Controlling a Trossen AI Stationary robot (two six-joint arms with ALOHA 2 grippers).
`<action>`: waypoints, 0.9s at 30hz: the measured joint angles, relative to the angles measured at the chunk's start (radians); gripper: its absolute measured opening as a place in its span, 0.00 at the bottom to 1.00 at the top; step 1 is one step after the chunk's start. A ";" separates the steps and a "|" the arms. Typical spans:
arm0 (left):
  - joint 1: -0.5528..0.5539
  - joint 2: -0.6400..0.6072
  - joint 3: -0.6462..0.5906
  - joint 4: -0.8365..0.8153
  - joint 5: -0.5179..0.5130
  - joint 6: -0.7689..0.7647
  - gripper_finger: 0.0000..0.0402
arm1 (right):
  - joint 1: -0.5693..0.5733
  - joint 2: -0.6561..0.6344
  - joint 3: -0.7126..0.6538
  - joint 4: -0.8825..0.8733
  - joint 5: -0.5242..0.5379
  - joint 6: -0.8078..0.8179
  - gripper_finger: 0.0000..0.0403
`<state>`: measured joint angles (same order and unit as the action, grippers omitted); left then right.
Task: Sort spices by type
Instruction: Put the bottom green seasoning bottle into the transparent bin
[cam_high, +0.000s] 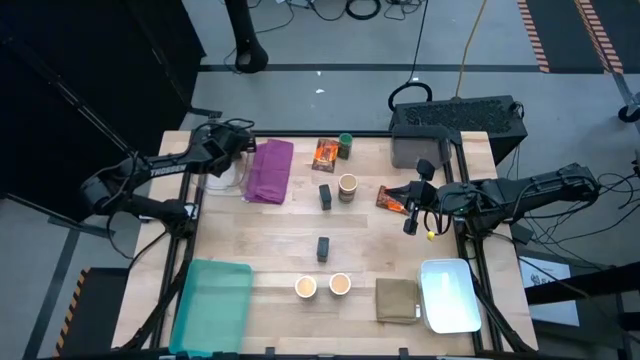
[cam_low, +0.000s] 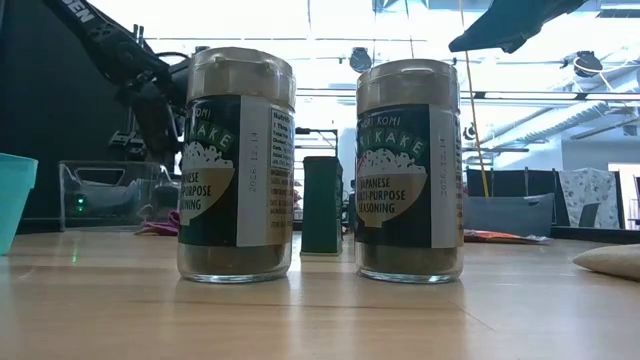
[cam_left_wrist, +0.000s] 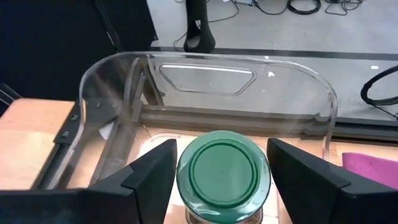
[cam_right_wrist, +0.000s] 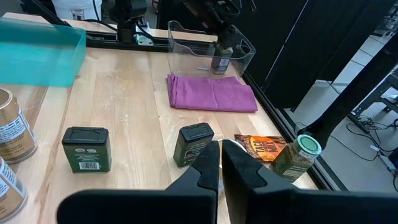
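My left gripper (cam_left_wrist: 222, 144) reaches into a clear container (cam_left_wrist: 112, 93) at the table's far left, its fingers on either side of a green-lidded jar (cam_left_wrist: 224, 174) that stands on the container's floor. A second green-lidded jar (cam_high: 345, 145) and an orange packet (cam_high: 325, 153) lie at the far middle. Two dark blocks (cam_high: 325, 195) (cam_high: 323, 247) and a tan-topped seasoning jar stand mid-table, and two more seasoning jars near the front. My right gripper (cam_high: 410, 218) hangs shut above the table beside another orange packet (cam_high: 392, 198). My left gripper's fingers (cam_left_wrist: 155, 174) flank the jar's green lid (cam_left_wrist: 186, 171), coming slanting down from the table's near side. I cannot tell whether they touch the lid. The jar stands upright on the container's floor.
A purple cloth (cam_high: 270, 170) lies right of the clear container. A teal bin (cam_high: 210, 305) sits at the near left, with an olive folded cloth (cam_high: 397, 300) and a white tray (cam_high: 450, 295) at the near right. A dark box (cam_high: 455, 125) stands at the far right edge.
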<state>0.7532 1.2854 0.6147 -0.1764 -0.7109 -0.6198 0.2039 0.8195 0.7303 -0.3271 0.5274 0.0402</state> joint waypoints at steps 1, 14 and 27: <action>0.000 -0.010 0.000 0.002 0.000 0.023 0.63 | 0.000 0.000 0.000 0.000 0.000 0.000 0.00; -0.010 -0.176 0.108 -0.194 0.281 0.138 0.59 | 0.000 0.000 0.000 0.000 0.000 -0.001 0.00; 0.000 -0.159 0.144 -0.481 0.266 0.142 0.03 | 0.000 0.000 0.000 0.009 0.000 -0.008 0.00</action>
<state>0.7532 1.1266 0.7586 -0.6572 -0.4447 -0.4776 0.2035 0.8192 0.7303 -0.3183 0.5274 0.0326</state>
